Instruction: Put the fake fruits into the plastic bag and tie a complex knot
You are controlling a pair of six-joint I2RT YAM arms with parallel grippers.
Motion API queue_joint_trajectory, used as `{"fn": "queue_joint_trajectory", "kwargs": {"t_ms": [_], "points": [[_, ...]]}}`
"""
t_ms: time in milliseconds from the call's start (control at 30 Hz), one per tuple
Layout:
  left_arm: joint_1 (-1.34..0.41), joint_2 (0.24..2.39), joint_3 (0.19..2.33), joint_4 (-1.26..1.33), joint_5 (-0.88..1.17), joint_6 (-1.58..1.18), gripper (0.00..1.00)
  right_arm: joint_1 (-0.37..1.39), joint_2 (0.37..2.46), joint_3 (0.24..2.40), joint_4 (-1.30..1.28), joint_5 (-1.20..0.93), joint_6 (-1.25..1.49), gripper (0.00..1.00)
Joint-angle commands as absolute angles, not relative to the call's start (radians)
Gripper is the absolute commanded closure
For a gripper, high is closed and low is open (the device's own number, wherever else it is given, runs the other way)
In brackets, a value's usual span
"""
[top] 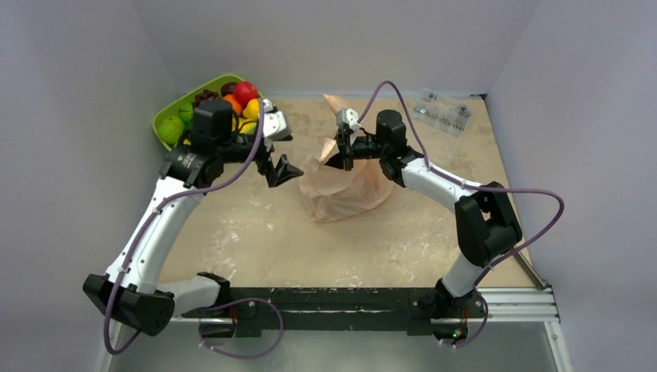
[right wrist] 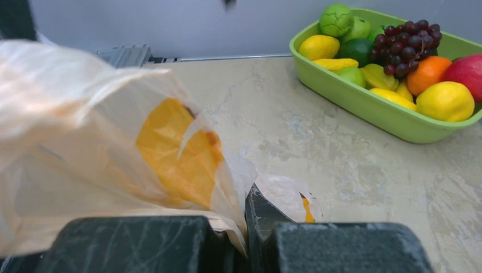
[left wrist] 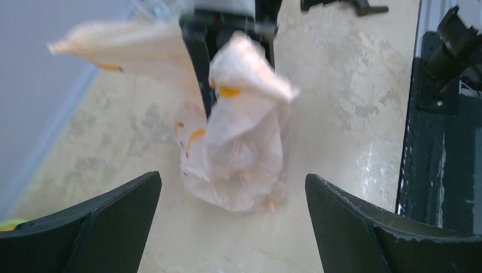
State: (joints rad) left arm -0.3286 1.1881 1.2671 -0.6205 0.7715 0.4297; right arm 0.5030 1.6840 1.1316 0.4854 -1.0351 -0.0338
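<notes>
The peach plastic bag (top: pixel 345 190) stands bunched in the middle of the table, its top pulled up. My right gripper (top: pixel 341 151) is shut on the bag's upper edge; in the right wrist view the film (right wrist: pixel 113 142) is pinched at the right gripper (right wrist: pixel 245 199). My left gripper (top: pixel 283 170) is open just left of the bag, touching nothing. In the left wrist view the bag (left wrist: pixel 239 153) lies ahead of the spread left gripper (left wrist: pixel 233 176). The fake fruits (top: pixel 240 97) (right wrist: pixel 398 62) are piled in the lime-green tray (top: pixel 172 116). A knot is out of view.
The tray (right wrist: pixel 364 108) sits at the back left against the wall. Small clear packets (top: pixel 443 112) lie at the back right. Grey walls close three sides. A metal rail (top: pixel 511 298) runs along the near edge.
</notes>
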Motion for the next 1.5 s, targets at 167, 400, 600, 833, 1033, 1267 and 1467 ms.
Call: {"fn": "queue_joint_trajectory", "kwargs": {"t_ms": [167, 400, 600, 833, 1033, 1267, 1467], "points": [[-0.48, 1.394, 1.558, -0.674, 0.76, 0.392, 0.0, 0.509, 1.679, 1.243, 0.278, -1.153, -0.262, 1.0], [-0.504, 1.455, 1.592, -0.706, 0.873, 0.547, 0.21, 0.521, 1.704, 1.31, 0.076, -1.204, -0.405, 1.0], [-0.503, 1.43, 1.543, -0.622, 0.916, 0.413, 1.0, 0.497, 1.643, 1.263, 0.024, -1.152, -0.418, 0.61], [-0.5, 1.4, 1.463, -0.395, 0.728, 0.042, 1.0, 0.412, 1.432, 1.006, 0.413, -0.837, -0.035, 0.24], [-0.502, 1.403, 1.443, -0.313, 0.613, -0.12, 1.0, 0.499, 1.316, 0.846, 0.649, -0.591, 0.147, 0.13], [-0.502, 1.416, 1.457, -0.286, 0.586, -0.19, 1.0, 0.599, 1.455, 0.86, 0.863, -0.345, 0.21, 0.01], [-0.501, 1.411, 1.453, -0.258, 0.611, -0.248, 1.0, 0.669, 1.62, 0.878, 0.934, -0.162, 0.164, 0.16]]}}
